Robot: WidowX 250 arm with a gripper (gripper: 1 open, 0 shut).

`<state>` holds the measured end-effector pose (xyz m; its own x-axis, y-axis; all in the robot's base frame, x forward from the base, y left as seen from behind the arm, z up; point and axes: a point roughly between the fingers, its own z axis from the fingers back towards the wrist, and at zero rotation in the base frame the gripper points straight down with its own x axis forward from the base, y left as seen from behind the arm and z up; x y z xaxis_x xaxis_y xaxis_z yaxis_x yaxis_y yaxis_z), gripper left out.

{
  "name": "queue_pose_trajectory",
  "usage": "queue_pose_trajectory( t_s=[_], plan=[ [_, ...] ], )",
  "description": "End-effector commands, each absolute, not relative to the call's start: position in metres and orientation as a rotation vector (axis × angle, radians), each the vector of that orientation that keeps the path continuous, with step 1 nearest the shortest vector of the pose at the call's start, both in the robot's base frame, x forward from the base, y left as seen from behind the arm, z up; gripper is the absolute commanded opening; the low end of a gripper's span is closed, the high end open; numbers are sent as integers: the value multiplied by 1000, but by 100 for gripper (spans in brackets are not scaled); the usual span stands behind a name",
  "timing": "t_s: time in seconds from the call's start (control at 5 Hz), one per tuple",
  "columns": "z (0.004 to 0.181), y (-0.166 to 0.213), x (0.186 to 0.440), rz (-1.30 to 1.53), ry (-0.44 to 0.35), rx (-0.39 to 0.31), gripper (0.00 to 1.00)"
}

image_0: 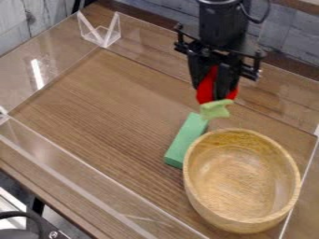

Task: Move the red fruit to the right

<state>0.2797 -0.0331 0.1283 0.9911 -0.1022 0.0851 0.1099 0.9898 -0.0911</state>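
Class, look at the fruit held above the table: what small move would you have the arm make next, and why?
Probably carry the red fruit a little further across to bare wood, then lower it. The gripper is shut on it, well above the table, over the far end of the green block and clear of the wooden bowl. Letting go here would likely drop it onto the block.

Gripper (215, 87) is holding the fruit (212, 91) above the block's (188, 140) far end, bowl (243, 182) sitting front-right.
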Motion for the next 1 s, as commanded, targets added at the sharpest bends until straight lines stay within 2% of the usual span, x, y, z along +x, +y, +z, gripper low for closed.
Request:
queue_pose_trajectory(
  t_s=[0.0, 0.8],
  plan=[
    [142, -17, 297, -113, -148, -88, 0],
    [112, 40, 329, -143, -149, -91, 0]
  ],
)
